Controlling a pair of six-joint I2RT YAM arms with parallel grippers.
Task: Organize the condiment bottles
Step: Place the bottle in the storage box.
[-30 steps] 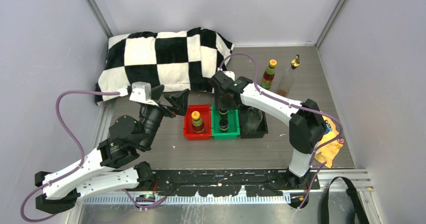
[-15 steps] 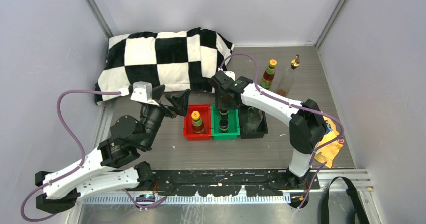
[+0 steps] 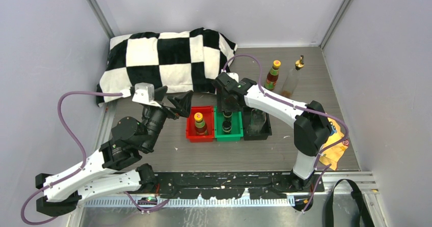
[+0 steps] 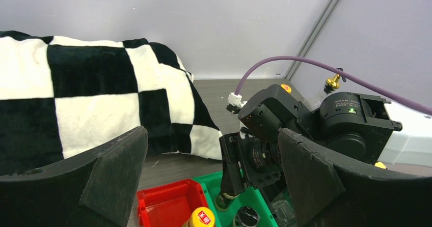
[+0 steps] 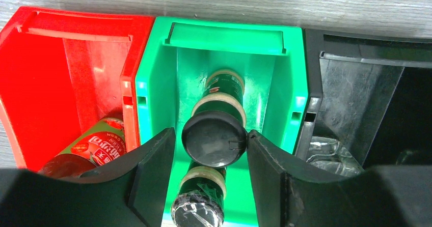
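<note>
- My right gripper (image 5: 210, 135) hangs over the green tray (image 5: 155, 84). Its fingers (image 5: 153, 171) flank the black cap (image 5: 214, 141) of a dark bottle (image 5: 224, 92).
- Grip status: not clamped. A sliver of green shows between the cap and the finger on the left of the wrist view. The other finger sits at the cap's edge; I cannot tell whether it touches.
- That dark bottle stands upright around the middle of the green tray. A 2nd dark bottle (image 5: 197, 206) stands in the same tray, on the side nearer my bases.
- The red tray (image 5: 30, 74) sits against the green tray's left side and holds 1 red-brown bottle (image 3: 199, 122) with a yellow cap.
- The black tray (image 5: 356, 84) sits against the green tray's right side and holds 1 glass bottle (image 3: 257, 119).
- Outside the trays, 1 loose red-brown bottle (image 3: 273, 75) and 1 loose glass bottle (image 3: 292, 79) with a gold top stand upright, near each other. They are on the table (image 3: 168, 150) at the far right, well apart from the trays.
- My left gripper (image 4: 212, 140) hovers left of the red tray, jaws spread wide and holding nothing. The checkered cloth (image 3: 168, 59) lies beyond it.
</note>
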